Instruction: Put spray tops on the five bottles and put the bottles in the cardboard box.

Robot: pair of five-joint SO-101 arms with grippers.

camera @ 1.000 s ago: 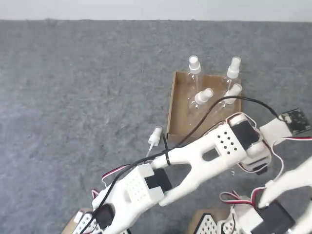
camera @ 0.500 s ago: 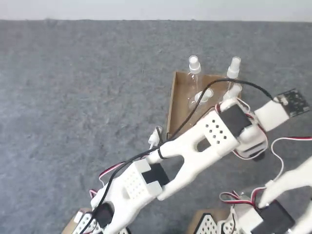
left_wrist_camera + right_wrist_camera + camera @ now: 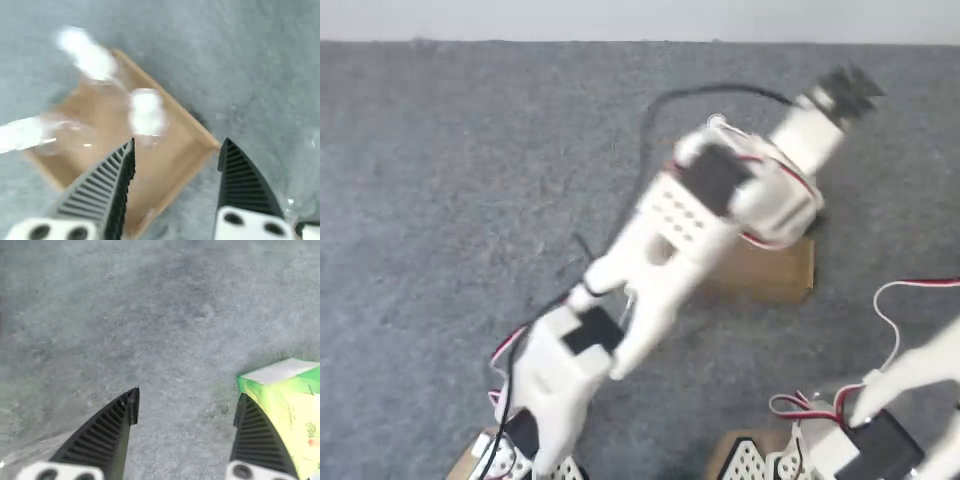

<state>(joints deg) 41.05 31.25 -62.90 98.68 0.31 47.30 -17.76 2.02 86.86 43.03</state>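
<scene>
Cardboard box (image 3: 165, 170) holds blurred bottles (image 3: 147, 131), seemingly upright, spray tops (image 3: 146, 107) upward; left gripper (image 3: 179, 143) hangs above, spread wide.

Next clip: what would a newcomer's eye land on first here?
The white left arm stretches across the cardboard box in the high view, hiding most of it. Its open left tool hangs over that box and the white-topped bottles in it. The right tool, open too, hangs above grey carpet beside a green box.

Shows the right gripper (image 3: 189, 394), black fingers spread wide, above grey carpet (image 3: 150, 300), with a green-and-yellow box (image 3: 285, 385) lying just beyond the tip of one finger.
</scene>
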